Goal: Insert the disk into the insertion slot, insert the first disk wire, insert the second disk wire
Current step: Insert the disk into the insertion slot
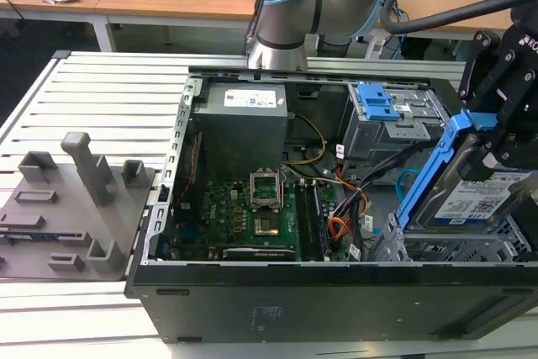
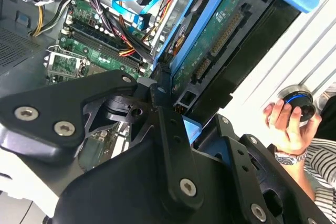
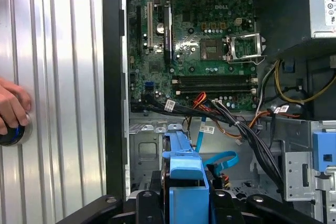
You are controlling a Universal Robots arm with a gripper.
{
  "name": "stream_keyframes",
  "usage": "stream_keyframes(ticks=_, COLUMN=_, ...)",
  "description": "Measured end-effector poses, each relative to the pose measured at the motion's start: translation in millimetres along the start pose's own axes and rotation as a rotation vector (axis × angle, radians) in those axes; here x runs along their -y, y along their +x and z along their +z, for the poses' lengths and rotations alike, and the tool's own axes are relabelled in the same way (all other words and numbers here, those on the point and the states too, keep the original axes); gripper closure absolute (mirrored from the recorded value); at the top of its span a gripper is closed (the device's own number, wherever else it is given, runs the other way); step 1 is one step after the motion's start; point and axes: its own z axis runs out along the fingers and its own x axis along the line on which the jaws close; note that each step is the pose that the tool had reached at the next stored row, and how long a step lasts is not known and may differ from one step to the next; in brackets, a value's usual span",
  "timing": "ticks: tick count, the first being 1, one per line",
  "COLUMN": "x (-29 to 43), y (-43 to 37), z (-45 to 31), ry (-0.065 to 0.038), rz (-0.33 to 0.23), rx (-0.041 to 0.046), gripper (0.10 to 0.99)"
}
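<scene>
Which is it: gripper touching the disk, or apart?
Touching. In the first wrist view the gripper clamps the disk by its blue frame on both sides, no gap visible.

Slatted aluminium desk (image 1: 109, 90). Open black computer case (image 1: 336, 300) sits centre to right of exterior view; grey fixture plate (image 1: 76, 226) with upright holders (image 1: 88, 166) lies lower left, just beside case.

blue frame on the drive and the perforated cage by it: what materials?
Bright blue frame on the silver hard drive: looks like moulded plastic, with uniform colour and a soft sheen. Low perforated silver-grey drive cage: probably sheet steel, with thin folded walls, punched holes and a dull metallic finish.
</scene>
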Motion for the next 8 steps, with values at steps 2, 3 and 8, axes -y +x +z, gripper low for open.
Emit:
stream_keyframes(ticks=2, x=0.1, y=0.0, z=2.4, ry=0.000, rz=0.000, rx=0.0010, gripper=0.722)
stream_keyframes(ticks=3, x=0.3, y=0.0, z=5.2, ry=0.000, rz=0.000, rx=0.0004, gripper=0.722)
stream_keyframes(ticks=8, x=0.5, y=0.0, z=11.3, ry=0.000, rz=0.000, rx=0.0004, gripper=0.722)
